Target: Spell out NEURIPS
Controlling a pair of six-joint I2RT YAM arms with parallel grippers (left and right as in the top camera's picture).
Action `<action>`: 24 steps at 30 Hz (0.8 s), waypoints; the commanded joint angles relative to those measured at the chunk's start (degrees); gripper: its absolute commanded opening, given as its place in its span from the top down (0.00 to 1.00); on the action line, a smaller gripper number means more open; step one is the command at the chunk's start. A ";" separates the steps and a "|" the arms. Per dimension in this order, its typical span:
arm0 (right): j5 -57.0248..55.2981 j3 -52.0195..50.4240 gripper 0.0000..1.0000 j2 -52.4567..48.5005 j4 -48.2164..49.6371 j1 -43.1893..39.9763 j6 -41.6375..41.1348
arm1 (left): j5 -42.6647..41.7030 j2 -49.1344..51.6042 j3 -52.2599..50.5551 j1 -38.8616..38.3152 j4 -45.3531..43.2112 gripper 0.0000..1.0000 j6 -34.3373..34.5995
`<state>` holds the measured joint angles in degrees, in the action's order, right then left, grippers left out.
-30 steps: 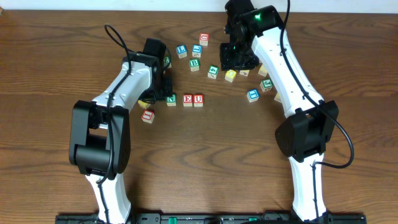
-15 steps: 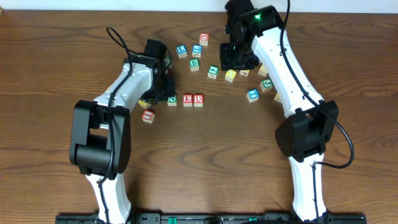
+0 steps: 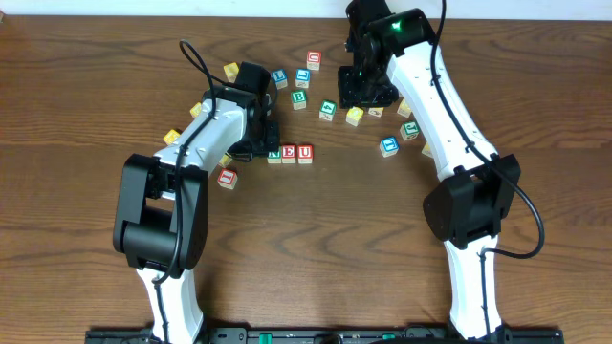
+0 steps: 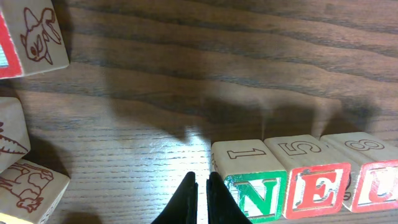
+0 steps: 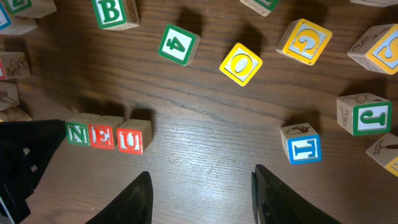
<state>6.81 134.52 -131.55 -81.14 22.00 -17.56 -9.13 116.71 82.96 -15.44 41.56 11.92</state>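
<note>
Three cubes stand in a row: green N (image 3: 275,153) and red E (image 3: 290,153) touching, then red U (image 3: 305,153) after a small gap. In the left wrist view the N (image 4: 252,186), E (image 4: 314,186) and U (image 4: 373,183) run along the lower right. My left gripper (image 4: 200,186) is shut and empty, low on the table, its tips right at the N's left side. My right gripper (image 5: 202,193) hangs open and empty high over the table, right of the row N (image 5: 77,133), E (image 5: 101,135), U (image 5: 130,138). The other letters of NEURIPS I cannot pick out.
Loose cubes lie behind and right of the row: green B (image 5: 114,12), green 4 (image 5: 177,45), yellow O (image 5: 240,63), yellow G (image 5: 305,40), a blue-framed one (image 5: 301,144), a green-framed one (image 5: 360,115). A red-framed cube (image 3: 227,177) sits left of the row, with picture cubes (image 4: 31,37) beside it.
My left gripper has moved right, and the N cube has slid with it until it touches the E. The right arm has held still.
</note>
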 commanded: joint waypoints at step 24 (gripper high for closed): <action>-0.28 -0.17 0.53 0.07 -0.07 0.50 -0.61 | -0.98 0.96 -0.35 -0.76 -0.85 0.92 -0.24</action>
<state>6.79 134.52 -131.55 -81.19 22.00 -17.56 -9.17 116.71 82.96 -15.92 40.84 11.94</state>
